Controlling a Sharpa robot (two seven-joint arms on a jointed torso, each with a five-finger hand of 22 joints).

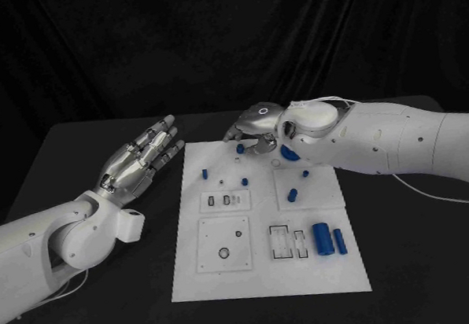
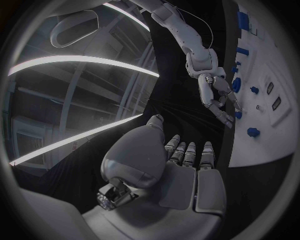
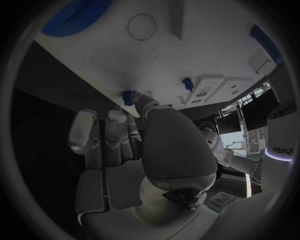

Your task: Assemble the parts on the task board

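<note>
The white task board point(image 1: 272, 272) lies in the middle of the table. Small blue pegs point(image 1: 206, 171) stand on its far half, and a large blue cylinder point(image 1: 323, 239) lies near its right edge. My right hand point(image 1: 256, 130) hovers over the board's far edge with its fingers curved down. In the right wrist view its thumb tip touches a small blue peg point(image 3: 127, 95) on the board point(image 3: 187, 50), while the fingers point(image 3: 84, 131) stay apart from it. My left hand point(image 1: 141, 160) floats flat and empty beside the board's far left corner, fingers spread.
A blue toothed disc point(image 1: 288, 153) sits under my right wrist, also seen as the blue disc point(image 3: 75, 17). Recessed slots point(image 1: 225, 201) and a square plate point(image 1: 223, 244) mark the board's left half. Black table surrounds the board.
</note>
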